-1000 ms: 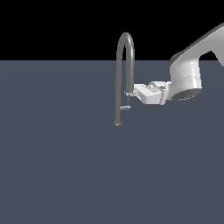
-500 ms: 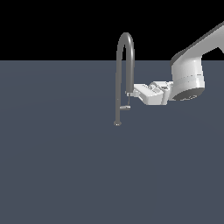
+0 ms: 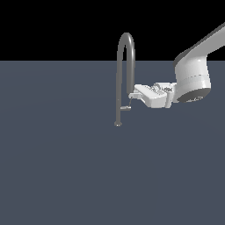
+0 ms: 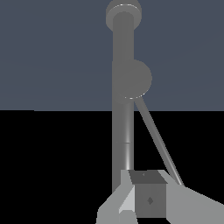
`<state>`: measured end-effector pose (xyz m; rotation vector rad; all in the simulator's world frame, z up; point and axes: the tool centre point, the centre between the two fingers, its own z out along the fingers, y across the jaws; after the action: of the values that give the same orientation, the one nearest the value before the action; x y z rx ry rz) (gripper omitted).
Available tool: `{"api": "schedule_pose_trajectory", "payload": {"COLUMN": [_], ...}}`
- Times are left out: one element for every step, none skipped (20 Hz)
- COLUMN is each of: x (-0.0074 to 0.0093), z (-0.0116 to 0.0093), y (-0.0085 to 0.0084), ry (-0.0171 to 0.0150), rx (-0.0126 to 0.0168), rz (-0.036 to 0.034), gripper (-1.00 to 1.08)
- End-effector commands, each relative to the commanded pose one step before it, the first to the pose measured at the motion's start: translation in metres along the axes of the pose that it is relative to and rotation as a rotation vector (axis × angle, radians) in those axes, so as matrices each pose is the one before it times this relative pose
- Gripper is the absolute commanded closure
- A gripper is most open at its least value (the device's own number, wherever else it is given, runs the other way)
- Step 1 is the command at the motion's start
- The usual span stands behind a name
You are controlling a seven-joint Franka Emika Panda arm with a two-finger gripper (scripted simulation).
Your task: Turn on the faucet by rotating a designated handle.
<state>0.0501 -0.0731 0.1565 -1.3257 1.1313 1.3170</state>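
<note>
Grey floor [image 3: 66, 176]: one faucet [image 3: 125, 48], one claw [image 3: 132, 94], seemingly touching.

The fingers [image 3: 131, 95] sit just beside the faucet [image 3: 124, 66] (exterior view's right), above the handle [image 3: 125, 108].

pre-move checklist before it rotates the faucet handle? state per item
1. Faucet upright on its base: ok.
2. Handle in sight: ok in the exterior view, a short lever low on the stem; the thin slanted rod in the wrist view.
3. Gripper at the faucet: ok, its tip sits beside the stem, just above the handle.
4. Contact with the handle: cannot tell; too small in the exterior view.
5. Jaw state: cannot tell, though the fingers show at the bottom of the wrist view.
6. Arm clear of the arch: ok, it comes in from the exterior view's right.
</note>
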Motion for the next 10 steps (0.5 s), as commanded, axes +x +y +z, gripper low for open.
{"api": "schedule_pose_trajectory", "payload": {"x": [0.00172, 0.00006, 0.00016, 0.00000, -0.00132, 0.00192, 0.00194, 0.00197, 0.00205, 0.00202], "z": [-0.00060, 0.00009, -0.00015, 0.00000, 0.00046, -0.00004, -0.00005, -0.00005, 0.00004, -0.00006], "y": [0.00978, 0.00252, 0.00260, 0.00000, -0.00500, 0.00303, 0.00308, 0.00312, 0.00312, 0.00321], "ry": [-0.00287, -0.00011, 0.00000, 0.00000, 0.00084, -0.00010, -0.00010, -0.00010, -0.00014, -0.00009], "rx": [-0.00577, -0.00043, 0.00000, 0.00000, 0.00480, -0.00044, -0.00044, -0.00044, -0.00062, -0.00044], "rz": [0.00487, -0.00021, 0.00000, 0.00000, -0.00269, 0.00019, 0.00019, 0.00019, 0.00027, 0.00020], "gripper": [1.08, 1.08, 1.08, 1.08, 1.08, 1.08, 1.08, 1.08, 1.08, 1.08]}}
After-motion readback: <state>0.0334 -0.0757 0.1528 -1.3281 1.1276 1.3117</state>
